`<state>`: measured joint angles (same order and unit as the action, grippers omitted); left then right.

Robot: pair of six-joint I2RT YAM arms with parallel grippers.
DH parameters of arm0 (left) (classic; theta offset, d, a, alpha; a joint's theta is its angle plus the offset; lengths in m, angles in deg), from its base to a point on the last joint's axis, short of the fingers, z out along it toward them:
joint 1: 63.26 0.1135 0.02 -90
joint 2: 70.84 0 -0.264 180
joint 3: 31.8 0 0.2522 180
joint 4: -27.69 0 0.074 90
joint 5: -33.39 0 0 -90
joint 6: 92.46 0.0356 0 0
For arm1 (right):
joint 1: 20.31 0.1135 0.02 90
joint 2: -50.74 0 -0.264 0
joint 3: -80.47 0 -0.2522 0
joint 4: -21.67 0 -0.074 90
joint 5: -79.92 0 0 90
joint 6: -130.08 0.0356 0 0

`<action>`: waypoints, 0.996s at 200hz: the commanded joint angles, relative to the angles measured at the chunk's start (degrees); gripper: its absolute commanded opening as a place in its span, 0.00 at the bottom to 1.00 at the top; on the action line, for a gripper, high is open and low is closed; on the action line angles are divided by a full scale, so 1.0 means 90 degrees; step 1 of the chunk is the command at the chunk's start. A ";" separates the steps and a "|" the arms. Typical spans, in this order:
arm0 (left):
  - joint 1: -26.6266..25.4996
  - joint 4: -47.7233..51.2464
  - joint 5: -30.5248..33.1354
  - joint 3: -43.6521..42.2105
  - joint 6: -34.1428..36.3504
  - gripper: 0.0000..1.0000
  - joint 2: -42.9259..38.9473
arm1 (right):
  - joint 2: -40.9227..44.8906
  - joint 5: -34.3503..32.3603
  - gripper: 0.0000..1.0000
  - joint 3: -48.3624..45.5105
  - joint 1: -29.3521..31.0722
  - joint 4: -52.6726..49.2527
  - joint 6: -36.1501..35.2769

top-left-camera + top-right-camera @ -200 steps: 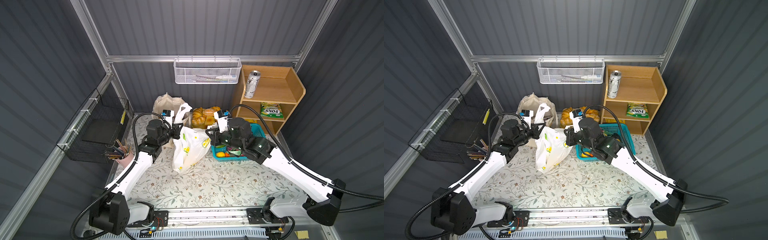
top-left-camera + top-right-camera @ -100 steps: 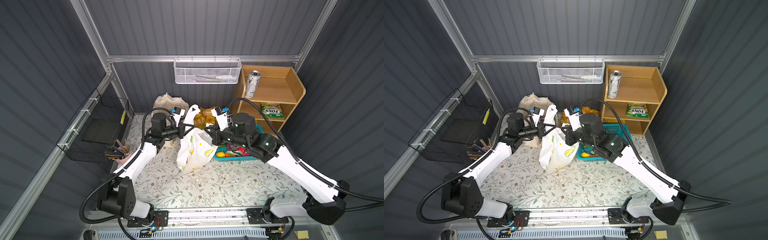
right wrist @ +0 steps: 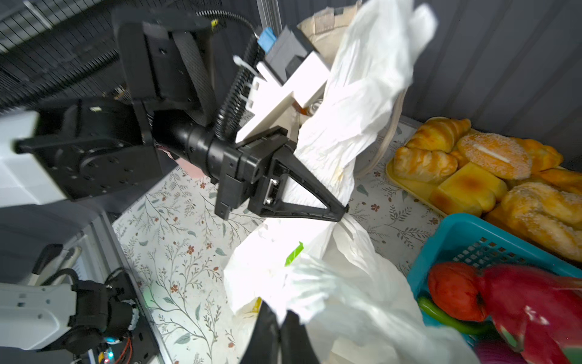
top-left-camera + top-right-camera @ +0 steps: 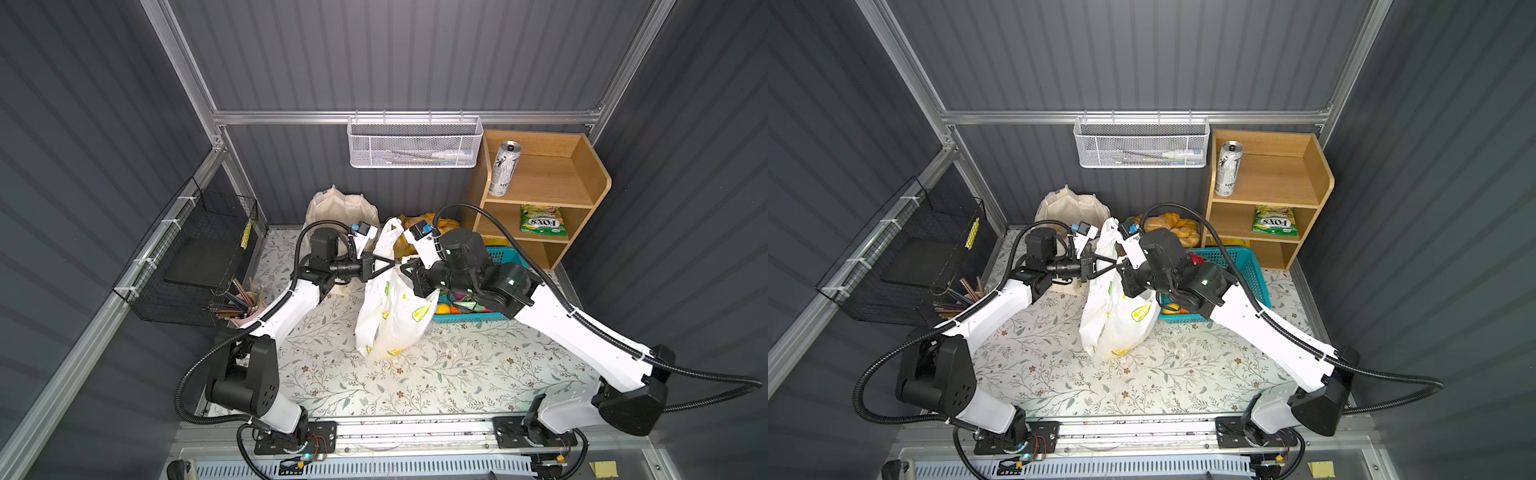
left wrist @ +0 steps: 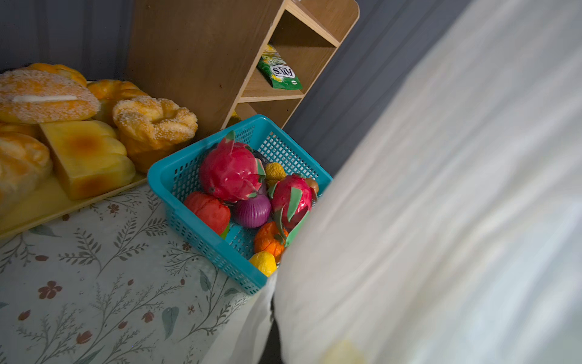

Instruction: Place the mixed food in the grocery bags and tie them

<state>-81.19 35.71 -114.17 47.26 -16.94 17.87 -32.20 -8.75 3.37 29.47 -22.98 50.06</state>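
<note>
In both top views the plastic carrier (image 4: 388, 320) stands mid-table, at 9 o'clock from the teal basket (image 4: 469, 318). Its long axis is upright, with the mouth and one free loop pointing up. The left gripper (image 4: 390, 261) and the right gripper (image 4: 409, 268) meet at its neck, each pinched tight on plastic.

The left wrist view shows the carrier's white skin (image 5: 441, 220) across its right half; the claw is unseen.

In the right wrist view the left gripper's tips clamp a gathered handle (image 3: 346, 220), and the right gripper's fingers (image 3: 267, 331) nip the film. A good knot likely needs the handles crossed under even tension, with the carrier kept seated.

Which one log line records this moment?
left gripper: shut on thin white lemon-print plastic bag | right gripper: shut on same bag | tall silver can: on wooden shelf
</note>
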 commanded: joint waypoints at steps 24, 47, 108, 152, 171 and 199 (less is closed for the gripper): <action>0.0012 0.0227 -0.1024 0.0342 0.0417 0.00 0.0026 | -0.0053 -0.0143 0.00 0.0457 -0.0098 -0.0058 -0.0401; 0.0010 0.0478 -0.1343 0.0557 0.0518 0.00 0.0214 | -0.0511 0.0148 0.00 0.1146 -0.0106 -0.0726 -0.0564; -0.0038 0.1527 -0.1579 0.1019 0.1281 0.00 0.0508 | -0.0854 0.0402 0.00 0.1213 -0.0160 -0.0436 -0.0609; -0.0048 0.2679 -0.1646 0.1471 0.2292 0.17 0.0689 | -0.1411 0.0426 0.00 0.1558 -0.0365 -0.0582 -0.0459; -0.0048 0.3486 -0.1702 0.1683 0.3028 0.26 0.0760 | -0.1404 0.0530 0.00 0.1501 -0.0442 -0.0457 -0.0323; -0.0048 0.4352 -0.1900 0.2034 0.3890 0.33 0.0899 | -0.1449 0.0513 0.00 0.1492 -0.0500 -0.0454 -0.0248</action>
<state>-81.28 64.41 -128.44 61.99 7.82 24.69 -45.11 -5.08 16.24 25.29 -27.33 46.63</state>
